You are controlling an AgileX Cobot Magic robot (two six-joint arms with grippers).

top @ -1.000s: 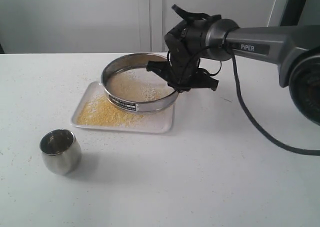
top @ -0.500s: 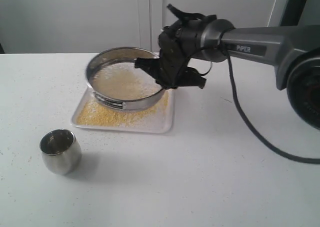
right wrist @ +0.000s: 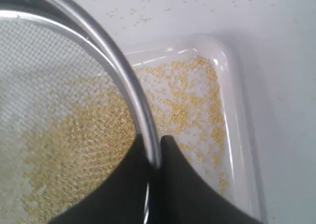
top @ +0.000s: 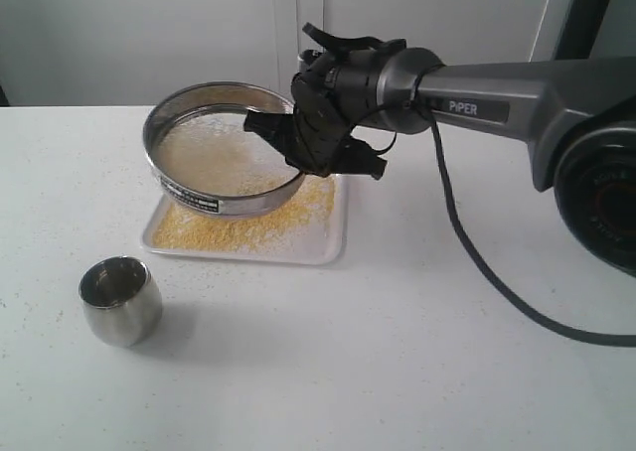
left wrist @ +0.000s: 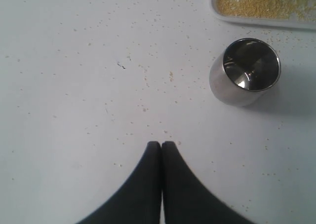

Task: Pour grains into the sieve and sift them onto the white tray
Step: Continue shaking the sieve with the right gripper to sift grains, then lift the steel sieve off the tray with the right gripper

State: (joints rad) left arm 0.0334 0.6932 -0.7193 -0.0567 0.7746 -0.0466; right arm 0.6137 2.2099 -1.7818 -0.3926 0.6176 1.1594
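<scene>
- While the right pincer [top: 296, 161] is clenched on the rim of the sieve [top: 214, 153], with 1 finger inside the ring and 1 outside in the right wrist view, the sieve hangs a little tilted over the white tray [top: 248, 256].
- The sieve covers the end of the tray toward the table's left edge, and the tray's other end is uncovered. The sieve seems lifted clear of the tray, though any contact under its lower rim is hard to judge.
- Golden grains [top: 253, 227] cover the tray floor, and a thinner, paler scatter lies on the mesh inside the sieve.
- A small label plate [top: 189, 197] sits on the sieve's outer wall, on the side facing the table's near-left corner.
- The tray lies flat on the table [top: 417, 362], closer to the far edge than the near edge and left of the middle.
- A steel cup [top: 120, 299] stands upright between the tray and the near-left corner, apart from the tray. Its inside looks empty in the left wrist view.
- The left pincer [left wrist: 161, 146] is clenched on nothing, its 2 fingers pressed together. It is over bare table near the cup without touching it, and stray grains dot the surface around it.
- The right arm [top: 497, 88] reaches in from the table's right edge, and a black cable [top: 467, 252] droops from it to the table.
</scene>
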